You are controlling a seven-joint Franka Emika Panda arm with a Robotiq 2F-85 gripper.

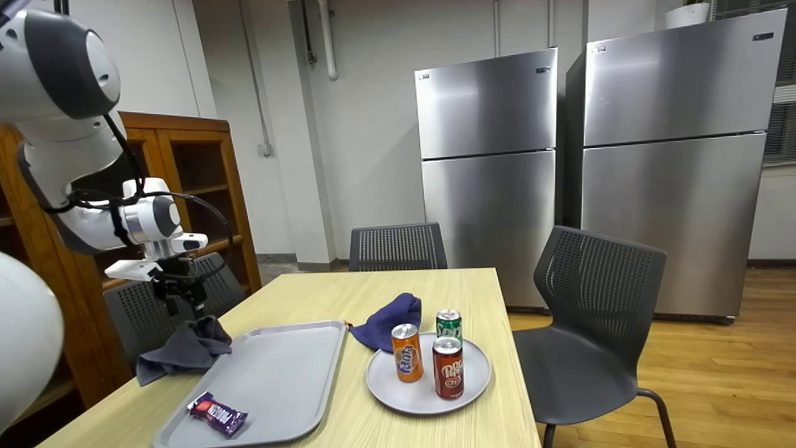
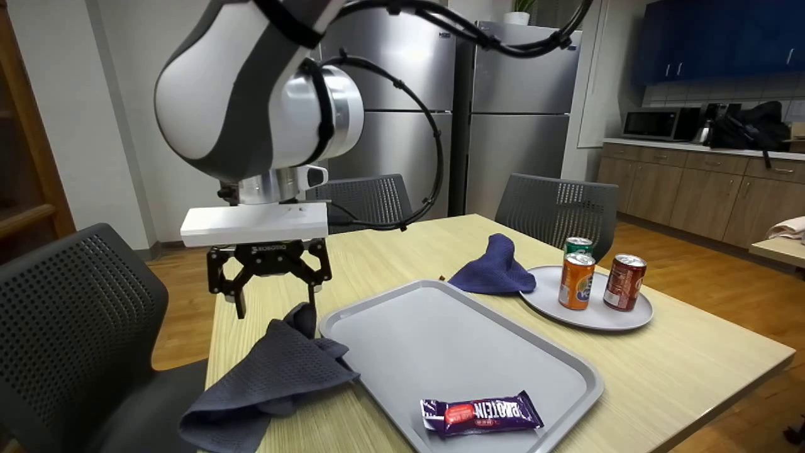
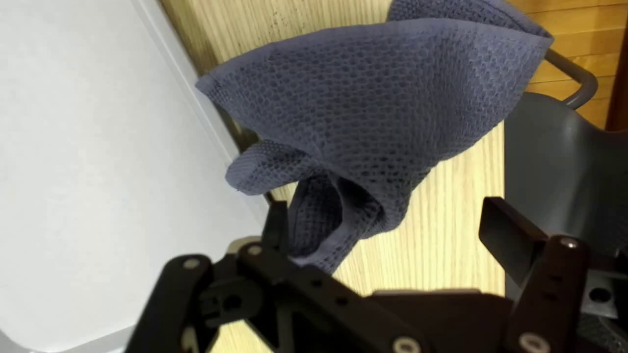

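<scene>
Grey waffle weave, and what a rumple! The cloth [image 2: 277, 371] sprawled along the edge of the tabletop [image 2: 679, 358] beside a chair [image 2: 75, 314], one corner poking out past that edge, another reaching the rim of the tray [image 2: 427, 343]. And the gripper [image 2: 277, 303]? Jaws spread wide, gripping nothing, it hung at the cloth's raised peak, which stood just beside the finger [image 3: 275, 225] nearer the tray; touching or not, the views couldn't settle it. Light stuff, surely: soft, floppy, hard to harm, not slippery. That peak looked the best hold, pinched low, since a shallow nip could pull free.
</scene>
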